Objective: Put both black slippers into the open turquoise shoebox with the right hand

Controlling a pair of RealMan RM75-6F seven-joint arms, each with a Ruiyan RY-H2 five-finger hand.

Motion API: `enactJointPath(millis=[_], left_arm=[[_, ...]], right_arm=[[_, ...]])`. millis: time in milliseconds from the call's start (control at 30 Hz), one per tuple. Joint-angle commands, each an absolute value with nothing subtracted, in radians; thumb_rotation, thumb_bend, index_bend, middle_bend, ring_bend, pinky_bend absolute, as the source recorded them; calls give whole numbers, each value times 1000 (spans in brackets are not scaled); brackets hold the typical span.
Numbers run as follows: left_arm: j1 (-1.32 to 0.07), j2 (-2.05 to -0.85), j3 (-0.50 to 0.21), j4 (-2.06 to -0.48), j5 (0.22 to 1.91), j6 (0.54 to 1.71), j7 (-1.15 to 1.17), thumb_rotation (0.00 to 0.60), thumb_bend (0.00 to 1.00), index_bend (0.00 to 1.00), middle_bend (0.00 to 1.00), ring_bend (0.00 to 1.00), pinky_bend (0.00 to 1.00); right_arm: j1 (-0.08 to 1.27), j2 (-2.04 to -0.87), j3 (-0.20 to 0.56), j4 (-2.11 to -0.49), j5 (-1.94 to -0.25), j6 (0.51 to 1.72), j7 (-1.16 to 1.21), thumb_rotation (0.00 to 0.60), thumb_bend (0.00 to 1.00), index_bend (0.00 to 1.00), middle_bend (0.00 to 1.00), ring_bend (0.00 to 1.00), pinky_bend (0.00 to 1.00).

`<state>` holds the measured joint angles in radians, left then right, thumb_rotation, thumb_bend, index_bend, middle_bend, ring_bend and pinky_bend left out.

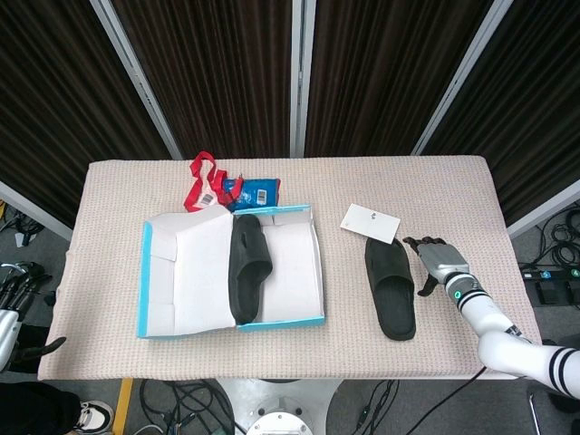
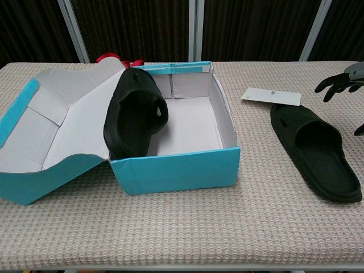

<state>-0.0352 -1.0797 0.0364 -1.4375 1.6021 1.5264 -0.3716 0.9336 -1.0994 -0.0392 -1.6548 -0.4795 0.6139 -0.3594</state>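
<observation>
One slipper [image 1: 248, 277] in the shoebox [image 1: 308, 272] — the other slipper [image 1: 391, 287] right, on the table [image 1: 453, 199].

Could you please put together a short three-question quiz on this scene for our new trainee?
1. True or false: both black slippers already lie inside the turquoise shoebox.
2. Where is the right hand? A) inside the box B) beside the slipper on the table, holding nothing C) gripping the white card
3. Fill in: the slipper in the box stands on its ___ against the left wall.

Key:
1. False; one still lies on the table.
2. B
3. side
</observation>
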Motion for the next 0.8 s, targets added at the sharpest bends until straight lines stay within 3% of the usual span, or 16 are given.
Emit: enactJointPath(millis=[33,267,800], left_arm=[[-35,-1080,37,-1436,1599,1525,-372,600,50,118,123,30,66],[-35,-1078,35,-1430,1589,1519,-383,600,50,118,123,30,66],[-42,-1091,37,-1406,1575,1491,-401,600,50,119,123,30,67]], right_arm=[[957,-1138,-51,-1614,-462,603,-359,600,0,56,121,0,32],[975,-1173,-29,-1588,-472,616,-331,600,0,46,116,0,32],[1044,-1246,-64,-1543,-405,611,-352,600,0,45,128,0,31]])
